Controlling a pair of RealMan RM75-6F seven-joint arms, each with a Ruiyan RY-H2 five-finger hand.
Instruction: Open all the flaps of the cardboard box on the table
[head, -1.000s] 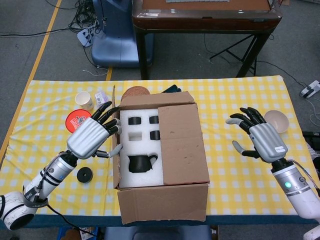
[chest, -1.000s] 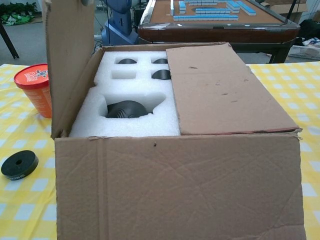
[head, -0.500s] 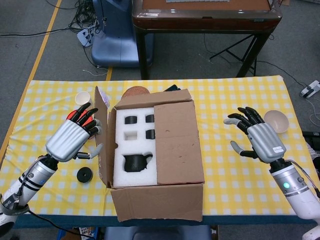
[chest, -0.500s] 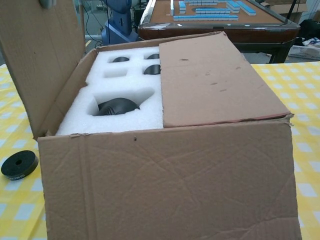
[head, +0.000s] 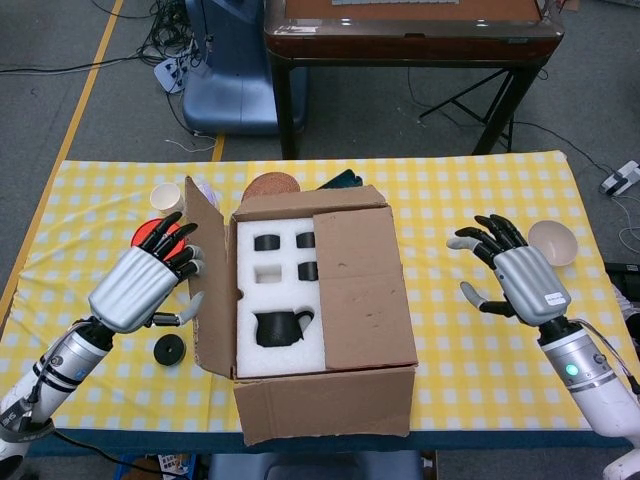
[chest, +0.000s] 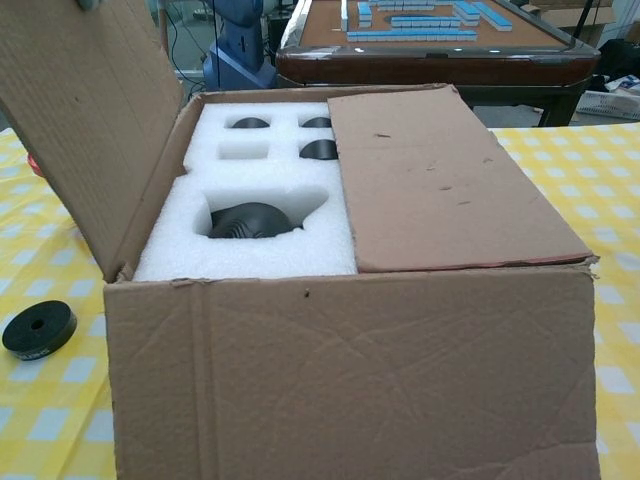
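**Box half open at table centre**

From my seat, the cardboard box (head: 325, 320) shows its left flap (head: 212, 275) raised at nine o'clock, right flap (head: 365, 290) flat over white foam. My left hand (head: 145, 285) and right hand (head: 520, 280) hover, fingers wide, empty. No legible writing.

A brown cardboard box (head: 325, 400) sits on the table near its front edge; its left flap (head: 208, 275) stands raised and leans outward, its right flap (head: 365, 290) lies flat over the top, and white foam (head: 275, 345) with black pieces shows between
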